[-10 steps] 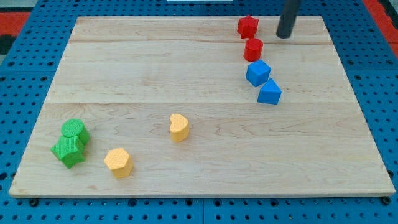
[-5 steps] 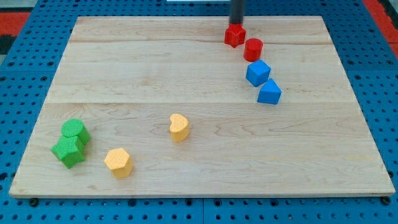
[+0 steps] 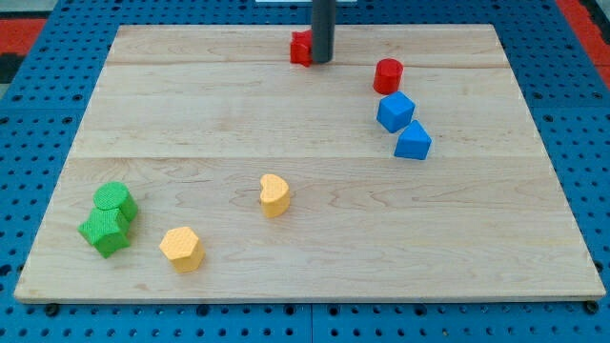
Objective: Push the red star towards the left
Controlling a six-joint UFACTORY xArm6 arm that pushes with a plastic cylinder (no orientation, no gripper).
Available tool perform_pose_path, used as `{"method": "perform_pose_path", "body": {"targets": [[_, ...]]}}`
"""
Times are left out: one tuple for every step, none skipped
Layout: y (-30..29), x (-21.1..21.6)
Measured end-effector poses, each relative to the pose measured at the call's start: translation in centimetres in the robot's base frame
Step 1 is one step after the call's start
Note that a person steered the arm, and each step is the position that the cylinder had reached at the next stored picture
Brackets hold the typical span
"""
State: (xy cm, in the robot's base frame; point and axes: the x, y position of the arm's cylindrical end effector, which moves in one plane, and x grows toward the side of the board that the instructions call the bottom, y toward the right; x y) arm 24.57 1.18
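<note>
The red star (image 3: 301,49) lies near the view's top edge of the wooden board (image 3: 305,162), a little left of centre, partly hidden by my rod. My tip (image 3: 322,60) touches the star's right side. A red cylinder (image 3: 388,75) stands apart to the star's right.
A blue cube (image 3: 395,111) and a blue triangular block (image 3: 413,142) sit below the red cylinder. A yellow heart (image 3: 274,195) is at mid board. A yellow hexagon (image 3: 181,249), a green cylinder (image 3: 113,200) and a green star (image 3: 105,232) sit at the view's bottom left.
My tip swept left from the view's top right, met the red star and pushed it left, away from the red cylinder. The other blocks have not moved.
</note>
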Motion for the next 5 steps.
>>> {"method": "perform_pose_path", "body": {"targets": [[0.2, -2.4], [0.6, -3.0], [0.2, -4.5], [-0.4, -4.1], [-4.4, -4.0]]}}
